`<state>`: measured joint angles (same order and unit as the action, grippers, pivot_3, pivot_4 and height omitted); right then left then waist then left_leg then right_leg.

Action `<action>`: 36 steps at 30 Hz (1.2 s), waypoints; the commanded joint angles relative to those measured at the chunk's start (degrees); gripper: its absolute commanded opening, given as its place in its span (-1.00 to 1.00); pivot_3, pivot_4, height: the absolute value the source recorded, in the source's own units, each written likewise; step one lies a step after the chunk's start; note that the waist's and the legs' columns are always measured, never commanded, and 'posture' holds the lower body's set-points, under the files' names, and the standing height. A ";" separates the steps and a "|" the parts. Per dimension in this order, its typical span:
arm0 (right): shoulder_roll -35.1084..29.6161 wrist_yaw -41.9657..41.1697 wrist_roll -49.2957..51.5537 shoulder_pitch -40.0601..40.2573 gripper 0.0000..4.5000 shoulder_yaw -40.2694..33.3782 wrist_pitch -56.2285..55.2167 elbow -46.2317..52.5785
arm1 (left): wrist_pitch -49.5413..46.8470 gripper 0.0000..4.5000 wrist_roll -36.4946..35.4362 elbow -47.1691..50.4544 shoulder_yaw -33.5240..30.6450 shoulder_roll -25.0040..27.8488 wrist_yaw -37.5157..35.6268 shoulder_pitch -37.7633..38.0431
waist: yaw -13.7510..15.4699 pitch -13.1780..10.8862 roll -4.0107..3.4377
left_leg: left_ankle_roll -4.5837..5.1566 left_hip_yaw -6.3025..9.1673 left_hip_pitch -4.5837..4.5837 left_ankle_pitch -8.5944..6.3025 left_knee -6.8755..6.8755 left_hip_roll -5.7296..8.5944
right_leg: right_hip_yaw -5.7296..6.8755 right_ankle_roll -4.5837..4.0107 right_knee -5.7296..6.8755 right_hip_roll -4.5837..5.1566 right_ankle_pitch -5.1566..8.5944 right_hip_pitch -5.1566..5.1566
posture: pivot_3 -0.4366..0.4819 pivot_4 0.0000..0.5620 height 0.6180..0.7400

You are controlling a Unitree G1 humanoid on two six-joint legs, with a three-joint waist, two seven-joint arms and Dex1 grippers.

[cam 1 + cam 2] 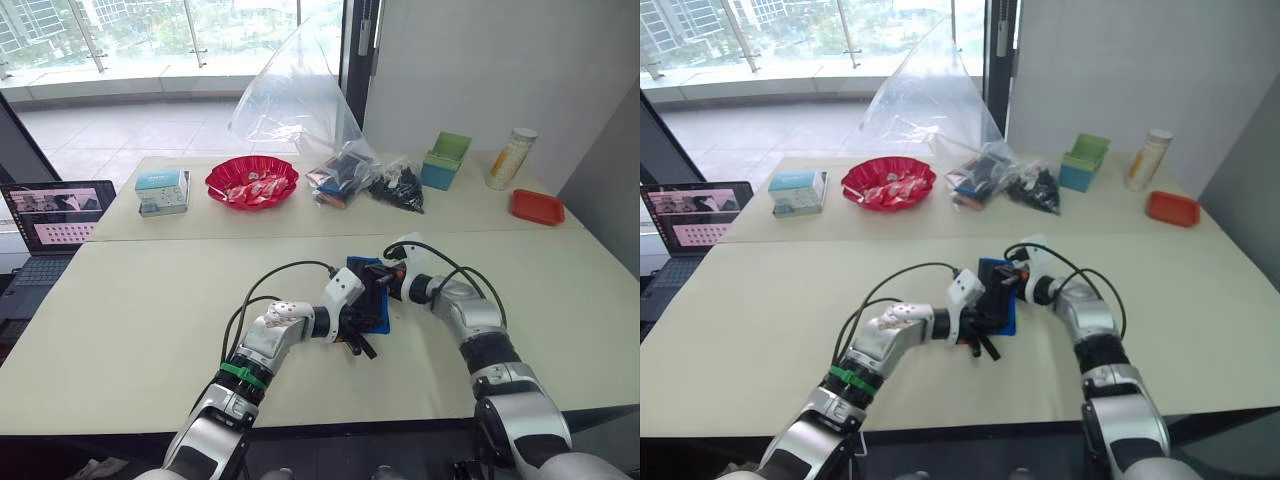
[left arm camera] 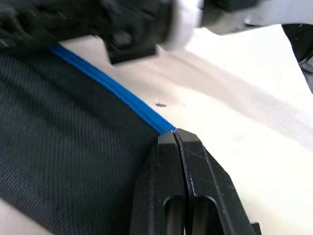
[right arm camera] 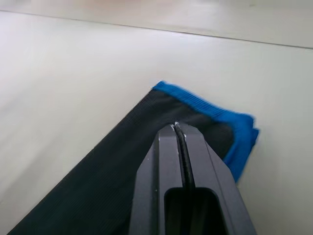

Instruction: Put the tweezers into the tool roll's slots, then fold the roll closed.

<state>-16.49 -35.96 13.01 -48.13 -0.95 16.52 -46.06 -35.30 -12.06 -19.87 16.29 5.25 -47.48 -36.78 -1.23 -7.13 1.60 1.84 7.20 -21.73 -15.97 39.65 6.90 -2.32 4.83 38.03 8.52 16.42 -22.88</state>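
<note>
At the middle of the near table point(image 1: 150, 300), right between my two arms, sits the tool roll point(image 1: 368, 290), and from here it looks already doubled over: black fabric outside, blue trim showing at the edges. No tweezers are loose on the tabletop that I can spot, and the slots are folded out of sight, so I judge we are in the closing stage, the fold itself, not the loading.

Left gripper point(image 2: 177, 136) first: in its wrist view the two black fingers are pressed tight together, tips right at the blue-trimmed edge of the roll. Whether a sliver of fabric is nipped between them, I can't tell; they are touching or just beside that edge.

Right gripper point(image 3: 177, 128) now: fingers drawn almost flat against each other with a thin dark line running down the seam between them. That could be the strap or a fold of fabric, or just the gap; I can't say which. The tips rest over the black face of the roll, near a corner where the trim bunches up in layers.

Next move, as I read it: hold one side down, carry the other across so the layers lie square, then deal with the strap. The risk is the fabric springing open once I let go.
</note>
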 commanded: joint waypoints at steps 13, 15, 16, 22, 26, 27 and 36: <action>0.56 -9.39 8.24 -3.89 -1.00 -10.27 -15.97 -1.25 | -1.55 -0.99 -7.94 14.55 -9.87 2.61 1.84 3.24 | -0.59 0.17 -0.16 | -0.01 0.02 -0.77 0.01 0.18 -0.02 | -0.02 0.01 0.05 0.01 -0.01 -0.60 | -0.05 -0.47 1.00; -0.86 -11.75 8.96 -2.27 -1.00 -10.03 -13.44 3.92 | -2.35 -0.99 -9.78 18.04 -11.71 4.34 1.61 3.74 | -1.20 0.17 -0.16 | -0.02 0.02 -1.09 0.01 0.20 -0.02 | -0.03 0.01 0.15 0.03 -0.01 -0.98 | -0.05 -0.47 1.00; -1.76 -12.67 9.11 -1.44 -1.00 -9.76 -12.11 6.27 | -2.14 -0.99 -9.90 19.55 -11.98 5.72 1.16 4.20 | -1.38 0.17 -0.16 | -0.02 0.02 -1.31 0.02 0.23 -0.02 | -0.03 0.01 0.34 0.04 -0.01 -1.19 | -0.05 -0.47 1.00; -11.53 -19.77 11.93 7.53 -0.16 -10.26 -4.37 22.87 | 1.97 -0.18 -9.57 26.62 -19.73 18.84 -0.19 10.84 | -1.41 0.14 -0.22 | -0.01 0.07 -1.36 0.01 0.13 -0.01 | 0.04 0.01 0.43 0.03 -0.01 -1.30 | -0.05 -0.47 1.00; -16.46 -20.91 17.28 14.79 0.43 -14.43 2.52 30.54 | 10.20 0.40 -8.12 25.99 -26.95 27.11 -1.05 18.11 | -1.25 0.00 -0.44 | -0.01 0.06 -1.33 0.02 0.14 -0.01 | 0.02 0.01 0.07 0.02 -0.01 -1.31 | -0.05 -0.47 1.00; -18.06 -21.96 17.59 17.56 0.59 -14.88 3.46 32.20 | 11.78 0.55 -8.60 26.33 -28.97 29.29 -2.67 20.60 | -1.15 0.00 -0.45 | -0.02 0.06 -1.31 0.02 0.13 0.00 | 0.02 0.01 0.05 0.03 -0.01 -1.29 | -0.05 -0.47 1.00; -24.47 -23.54 17.70 32.96 1.00 -17.80 5.49 37.84 | 17.76 0.99 -8.99 23.03 -38.58 40.57 -9.12 36.73 | 0.14 -0.22 -0.81 | -0.02 0.00 -1.16 0.02 0.07 0.02 | -0.06 0.01 0.04 0.07 -0.01 -1.20 | -0.05 -0.47 1.00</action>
<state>-39.53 -59.52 31.26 -15.83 -16.74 23.42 -10.39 -19.03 -20.48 4.12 -19.26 44.43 -55.90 -0.81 -1.10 -7.35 0.80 1.82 7.20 -22.88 -15.95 39.71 6.91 -2.38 4.84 38.08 8.58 16.41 -24.08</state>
